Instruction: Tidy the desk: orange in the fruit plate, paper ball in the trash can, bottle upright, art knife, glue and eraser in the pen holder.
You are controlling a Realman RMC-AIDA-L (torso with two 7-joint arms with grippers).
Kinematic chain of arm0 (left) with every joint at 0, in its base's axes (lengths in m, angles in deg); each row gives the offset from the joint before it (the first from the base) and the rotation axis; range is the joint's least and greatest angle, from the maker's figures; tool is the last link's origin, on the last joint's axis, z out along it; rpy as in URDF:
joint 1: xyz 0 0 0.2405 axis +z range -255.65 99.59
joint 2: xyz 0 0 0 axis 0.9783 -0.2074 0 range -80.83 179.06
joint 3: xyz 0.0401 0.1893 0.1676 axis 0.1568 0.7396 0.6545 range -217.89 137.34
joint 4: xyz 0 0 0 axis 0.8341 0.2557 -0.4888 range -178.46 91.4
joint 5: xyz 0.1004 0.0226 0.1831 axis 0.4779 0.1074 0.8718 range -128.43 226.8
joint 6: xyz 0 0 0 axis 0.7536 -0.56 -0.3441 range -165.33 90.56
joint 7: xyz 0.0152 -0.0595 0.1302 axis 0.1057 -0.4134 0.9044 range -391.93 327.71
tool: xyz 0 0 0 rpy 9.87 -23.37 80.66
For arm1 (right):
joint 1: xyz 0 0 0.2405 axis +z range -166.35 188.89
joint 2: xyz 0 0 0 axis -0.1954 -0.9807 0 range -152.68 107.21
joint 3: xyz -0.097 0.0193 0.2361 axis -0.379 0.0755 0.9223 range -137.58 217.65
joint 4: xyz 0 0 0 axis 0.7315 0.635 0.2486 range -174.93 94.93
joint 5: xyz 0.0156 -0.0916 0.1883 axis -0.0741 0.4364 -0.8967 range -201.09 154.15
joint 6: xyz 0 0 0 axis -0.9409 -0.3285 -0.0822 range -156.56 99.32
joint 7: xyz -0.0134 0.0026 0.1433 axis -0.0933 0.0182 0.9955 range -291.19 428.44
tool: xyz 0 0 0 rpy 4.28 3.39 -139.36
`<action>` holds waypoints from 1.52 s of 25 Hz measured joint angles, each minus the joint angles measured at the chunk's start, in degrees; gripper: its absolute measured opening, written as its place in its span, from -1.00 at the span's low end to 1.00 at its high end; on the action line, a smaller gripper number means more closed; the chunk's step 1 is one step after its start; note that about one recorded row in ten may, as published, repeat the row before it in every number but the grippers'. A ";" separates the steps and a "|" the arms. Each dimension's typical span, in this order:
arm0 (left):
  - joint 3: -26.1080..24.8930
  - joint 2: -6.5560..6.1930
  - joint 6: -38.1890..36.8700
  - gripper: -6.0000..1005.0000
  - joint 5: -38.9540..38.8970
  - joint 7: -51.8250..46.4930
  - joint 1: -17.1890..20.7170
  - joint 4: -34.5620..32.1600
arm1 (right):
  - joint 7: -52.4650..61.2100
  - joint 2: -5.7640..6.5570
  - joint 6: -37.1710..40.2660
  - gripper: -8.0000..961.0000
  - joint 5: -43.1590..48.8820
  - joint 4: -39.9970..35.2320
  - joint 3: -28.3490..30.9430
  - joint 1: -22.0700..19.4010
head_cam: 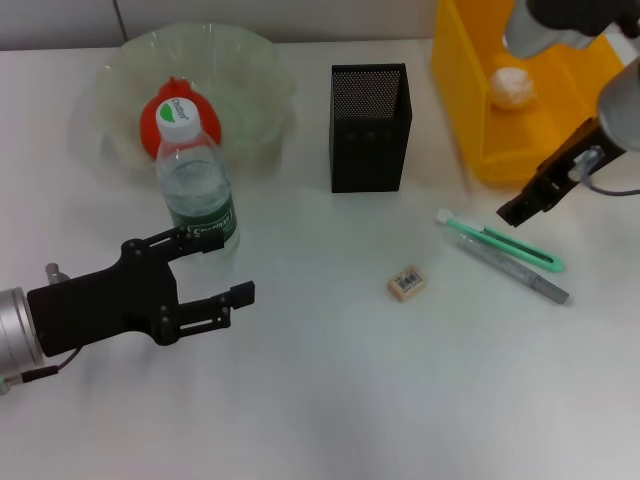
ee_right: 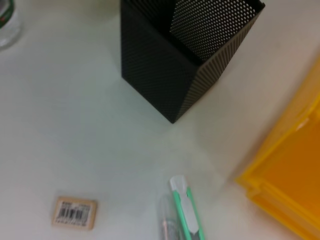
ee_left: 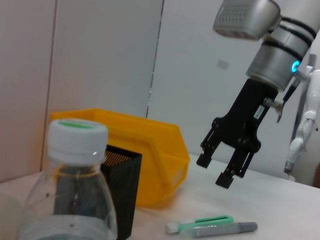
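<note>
The bottle (head_cam: pixel 196 185) stands upright in front of the fruit plate (head_cam: pixel 255 75), which holds the orange (head_cam: pixel 160 115). My left gripper (head_cam: pixel 228 267) is open and empty, one finger next to the bottle's base; the bottle (ee_left: pixel 75 190) looms close in the left wrist view. The paper ball (head_cam: pixel 511 88) lies in the trash can (head_cam: pixel 470 110). The glue (head_cam: pixel 500 243), art knife (head_cam: pixel 520 270) and eraser (head_cam: pixel 407 282) lie on the table right of the pen holder (head_cam: pixel 370 125). My right gripper (head_cam: pixel 520 210) (ee_left: pixel 215 170) hovers open and empty above the glue.
The right wrist view shows the pen holder (ee_right: pixel 170 65), eraser (ee_right: pixel 74 212), glue (ee_right: pixel 187 210), art knife (ee_right: pixel 166 226) and a corner of the trash can (ee_right: pixel 285 195). The white table (head_cam: pixel 330 400) stretches bare toward its near edge.
</note>
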 joint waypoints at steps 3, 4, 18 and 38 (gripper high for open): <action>-0.03 0.07 0.72 0.60 0.00 -0.32 0.00 -0.06 | -0.51 0.00 -3.47 0.57 -0.12 4.30 -0.15 0.75; -0.04 0.10 1.01 0.60 0.00 -0.34 0.00 -0.07 | -0.83 0.00 -4.53 0.53 -0.13 5.81 -0.19 1.00; 0.23 0.47 4.10 0.60 0.00 -2.16 -1.26 0.00 | -5.06 -0.15 -9.88 0.01 -0.86 14.66 -1.88 2.03; 0.32 0.62 4.22 0.60 -0.01 -3.25 -1.50 0.00 | -6.15 -0.17 -12.70 0.00 -1.27 17.89 -4.66 2.65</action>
